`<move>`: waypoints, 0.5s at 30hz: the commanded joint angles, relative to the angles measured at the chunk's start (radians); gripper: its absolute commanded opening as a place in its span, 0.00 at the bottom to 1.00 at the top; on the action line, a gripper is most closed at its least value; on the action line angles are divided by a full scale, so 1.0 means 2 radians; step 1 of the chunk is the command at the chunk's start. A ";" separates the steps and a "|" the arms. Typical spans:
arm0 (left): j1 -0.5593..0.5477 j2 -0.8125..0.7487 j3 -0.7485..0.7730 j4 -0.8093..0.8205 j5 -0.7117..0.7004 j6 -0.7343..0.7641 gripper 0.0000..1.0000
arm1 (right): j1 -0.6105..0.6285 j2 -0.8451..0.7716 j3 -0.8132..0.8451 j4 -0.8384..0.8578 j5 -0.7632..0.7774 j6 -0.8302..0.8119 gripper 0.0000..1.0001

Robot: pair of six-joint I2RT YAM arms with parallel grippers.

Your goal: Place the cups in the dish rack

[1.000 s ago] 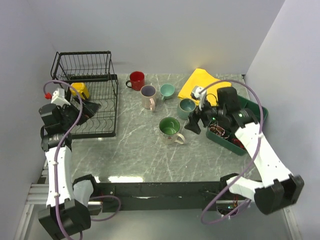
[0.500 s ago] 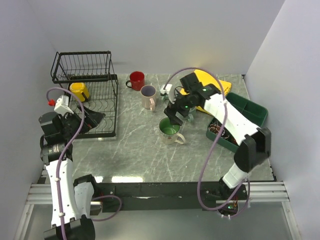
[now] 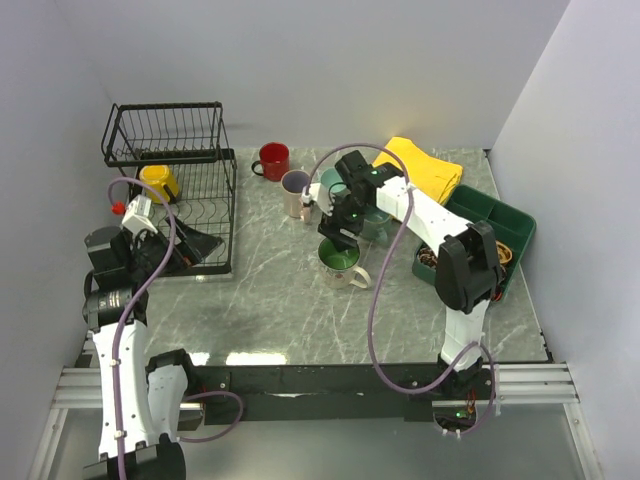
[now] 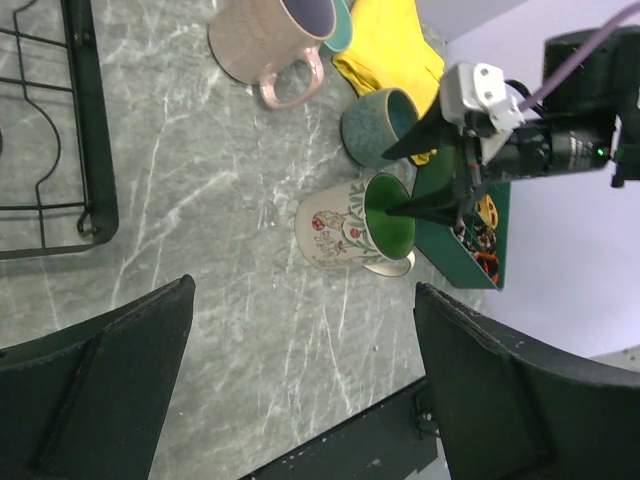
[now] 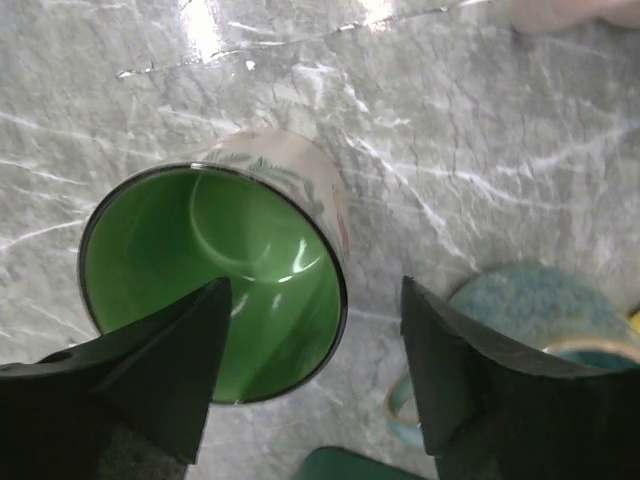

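The black wire dish rack [image 3: 165,150] stands at the back left with the yellow mug [image 3: 158,182] in it. The red mug [image 3: 272,160], the pinkish-beige mug [image 3: 296,193], the small teal mug [image 3: 331,179] and the grey-green mug [image 3: 378,222] stand on the table behind the cream mug with green inside [image 3: 342,258]. My right gripper [image 5: 315,385] is open over the cream mug [image 5: 215,270]. One finger hangs over its green inside and the other outside its rim, toward the grey-green mug [image 5: 530,310]. My left gripper [image 4: 300,390] is open and empty, near the rack's front edge [image 4: 85,150].
A green compartment tray [image 3: 500,225] with small items sits at the right. A yellow cloth [image 3: 425,165] lies behind it. The right arm reaches over the teal and grey-green mugs and partly hides them. The table's front edge is dark.
My right gripper has swung left from the grey-green mug to over the cream mug. My left gripper has drawn back a little from the rack toward the near edge.
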 commanded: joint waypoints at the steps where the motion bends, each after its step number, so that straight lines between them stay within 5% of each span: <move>1: -0.003 -0.008 -0.006 0.020 0.026 -0.012 0.96 | 0.010 0.024 0.039 -0.025 -0.015 -0.041 0.73; 7: -0.007 -0.006 0.003 0.016 0.026 -0.012 0.96 | 0.026 0.054 0.054 -0.056 0.001 -0.112 0.68; 10: -0.008 -0.004 0.005 0.014 0.026 -0.011 0.96 | 0.031 0.061 0.057 -0.087 -0.011 -0.187 0.55; 15: -0.011 -0.005 0.008 0.010 0.024 -0.010 0.96 | 0.031 0.065 0.053 -0.075 -0.021 -0.215 0.54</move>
